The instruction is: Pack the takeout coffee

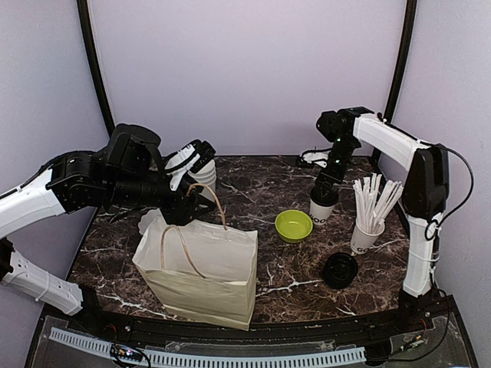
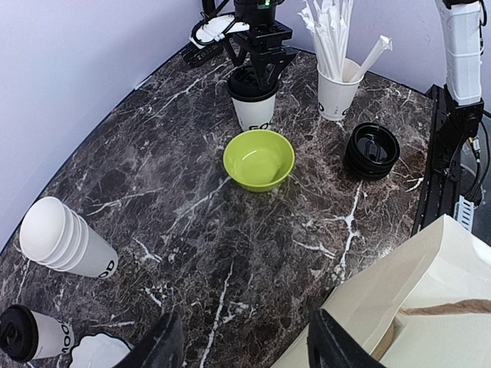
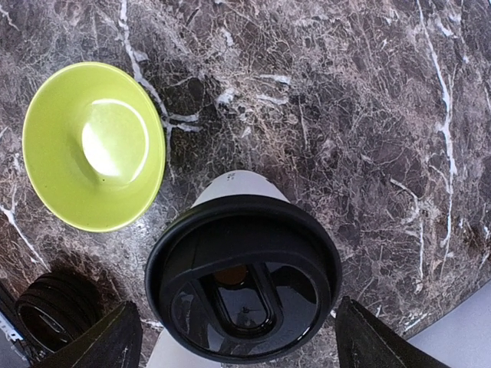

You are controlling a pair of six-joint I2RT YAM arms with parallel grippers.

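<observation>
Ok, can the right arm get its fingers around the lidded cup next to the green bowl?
Probably yes: the right gripper hangs open straight above the lidded cup, fingers spread wider than the lid, and the green bowl sits off to one side.

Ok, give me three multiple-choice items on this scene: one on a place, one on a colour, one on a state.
1. Where is the stack of black lids?
A) at the far left edge
B) on the near right, beside the stick cup
C) at the back, in the middle

2. What colour is the bowl?
A) red
B) blue
C) lime green

3. How is the right gripper?
A) open over the lidded cup
B) shut on nothing
C) shut on the bowl

Answers: B, the lids lie next to the stick cup on the right; C, the bowl is lime green in every view; A, its fingers stand apart either side of the cup's lid.
</observation>
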